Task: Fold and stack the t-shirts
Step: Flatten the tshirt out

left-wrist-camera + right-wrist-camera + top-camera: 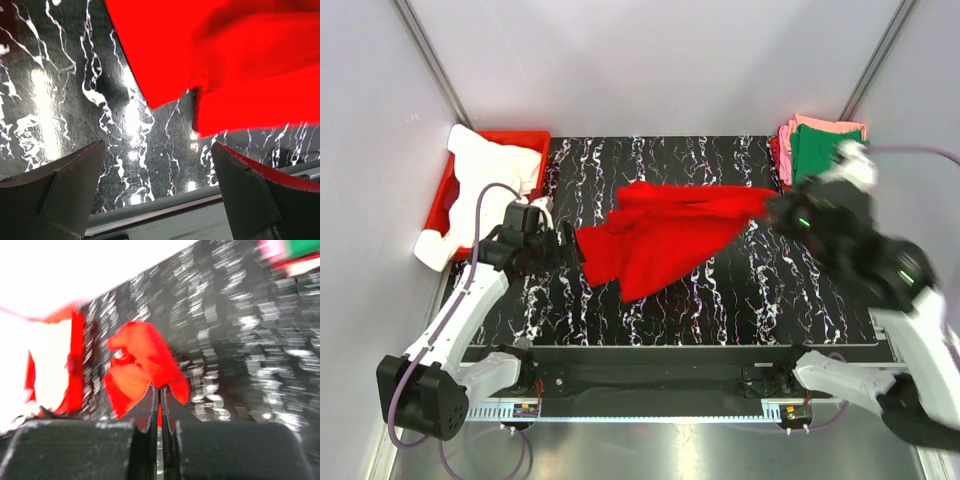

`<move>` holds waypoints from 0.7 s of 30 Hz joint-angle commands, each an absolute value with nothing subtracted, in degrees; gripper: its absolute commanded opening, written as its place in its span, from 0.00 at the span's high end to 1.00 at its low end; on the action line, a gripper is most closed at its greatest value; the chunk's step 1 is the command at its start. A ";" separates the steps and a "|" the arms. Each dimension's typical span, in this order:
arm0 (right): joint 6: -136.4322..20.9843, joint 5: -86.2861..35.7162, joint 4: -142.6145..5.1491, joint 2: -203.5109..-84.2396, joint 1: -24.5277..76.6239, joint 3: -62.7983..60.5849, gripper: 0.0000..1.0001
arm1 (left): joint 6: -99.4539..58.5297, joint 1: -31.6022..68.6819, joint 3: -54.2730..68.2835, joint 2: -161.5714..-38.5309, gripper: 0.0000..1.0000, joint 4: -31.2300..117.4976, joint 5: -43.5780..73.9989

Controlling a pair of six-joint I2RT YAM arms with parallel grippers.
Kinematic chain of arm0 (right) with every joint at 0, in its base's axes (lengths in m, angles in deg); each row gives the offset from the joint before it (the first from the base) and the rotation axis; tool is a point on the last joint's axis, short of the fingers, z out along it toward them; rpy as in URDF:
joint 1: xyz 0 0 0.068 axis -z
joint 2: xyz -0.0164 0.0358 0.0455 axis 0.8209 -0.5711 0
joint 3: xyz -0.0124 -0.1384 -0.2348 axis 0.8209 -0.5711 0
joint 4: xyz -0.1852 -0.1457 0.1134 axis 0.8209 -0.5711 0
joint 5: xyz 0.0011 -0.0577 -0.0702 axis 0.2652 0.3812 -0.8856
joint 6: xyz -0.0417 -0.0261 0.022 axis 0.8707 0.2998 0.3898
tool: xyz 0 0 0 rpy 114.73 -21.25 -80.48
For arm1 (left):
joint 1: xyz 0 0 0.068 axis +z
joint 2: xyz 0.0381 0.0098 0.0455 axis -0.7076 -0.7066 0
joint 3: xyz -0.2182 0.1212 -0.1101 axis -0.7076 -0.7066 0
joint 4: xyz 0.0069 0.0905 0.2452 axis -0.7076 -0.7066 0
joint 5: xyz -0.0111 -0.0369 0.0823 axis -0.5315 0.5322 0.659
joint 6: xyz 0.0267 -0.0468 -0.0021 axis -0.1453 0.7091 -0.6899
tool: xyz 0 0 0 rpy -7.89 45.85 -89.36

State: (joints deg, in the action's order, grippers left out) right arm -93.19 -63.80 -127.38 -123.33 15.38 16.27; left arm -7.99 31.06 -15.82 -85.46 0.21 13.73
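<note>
A bright red t-shirt [660, 235] lies crumpled across the middle of the black marbled mat. My right gripper [772, 208] is shut on its right end; in the right wrist view the red cloth [142, 365] bunches up from between the closed fingertips. My left gripper [570, 247] stands open just left of the shirt's left edge, close to it, with nothing between its fingers. The left wrist view shows the red t-shirt [225, 55] ahead of the spread fingers [75, 175]. Folded green and pink t-shirts [817, 145] are stacked at the back right. White t-shirts [485, 180] spill over the bin.
A rigid red plastic bin [455, 190] stands at the back left, on the mat's corner. The black marbled mat [760, 290] covers the table. A grey rail [670, 355] runs along the near edge, with the arm bases on it. White walls close in on three sides.
</note>
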 commanded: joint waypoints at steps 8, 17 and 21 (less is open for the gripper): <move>-105.66 -73.63 -144.36 -110.53 15.27 -6.50 1.00 | -3.04 29.49 -4.08 -99.78 0.12 9.46 14.95; -108.21 -66.32 -142.14 -106.04 15.27 -15.66 1.00 | -3.13 17.11 6.98 -121.47 0.29 17.38 14.43; -108.04 -65.62 -141.70 -105.07 15.27 -15.92 1.00 | -3.30 13.32 15.05 -128.08 0.34 17.74 13.89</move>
State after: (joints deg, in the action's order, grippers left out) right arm -106.20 -66.22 -142.92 -105.56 15.43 -15.90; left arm -3.09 15.43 8.57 -125.64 13.54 14.85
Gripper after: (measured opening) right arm 0.014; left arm 0.666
